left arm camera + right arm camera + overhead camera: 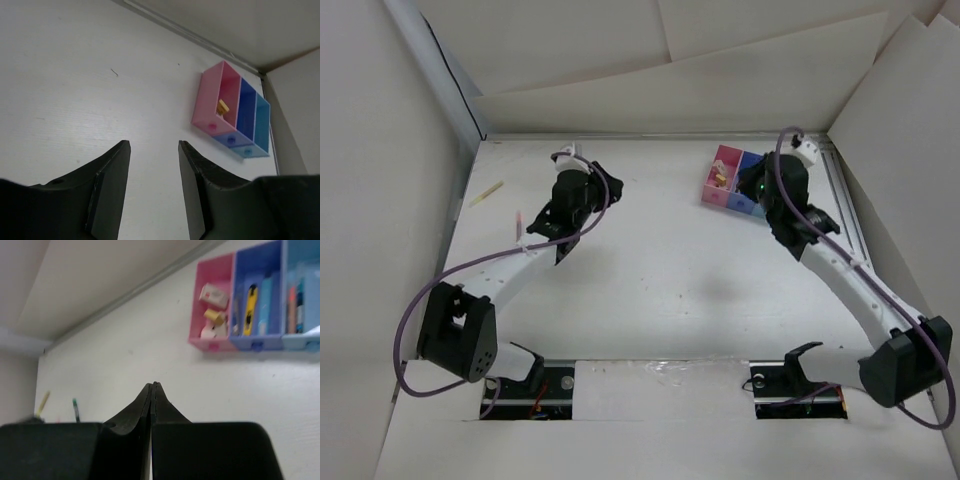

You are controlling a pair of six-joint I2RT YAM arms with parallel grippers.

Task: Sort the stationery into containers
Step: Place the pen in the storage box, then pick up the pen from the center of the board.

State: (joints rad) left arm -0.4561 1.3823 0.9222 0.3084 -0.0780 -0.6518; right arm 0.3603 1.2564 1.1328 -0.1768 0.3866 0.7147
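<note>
Containers: three joined bins at the upper right of the overhead view, close to the right arm's wrist.
Sorted items: small eraser blocks in the pink bin; a yellow pen and a light-blue one in the dark blue bin.
Loose items: a yellow pencil and a pinkish pen near the left edge of the overhead view, and a green pen at the lower left of the right wrist view.
Left gripper: jaws parted with nothing between them, facing the bins.
Right gripper: jaws pressed together, empty.
Doing the step well: the left arm is likely the nearer one. It should turn toward the loose pens, straddle one across its middle, and close gently.
</note>
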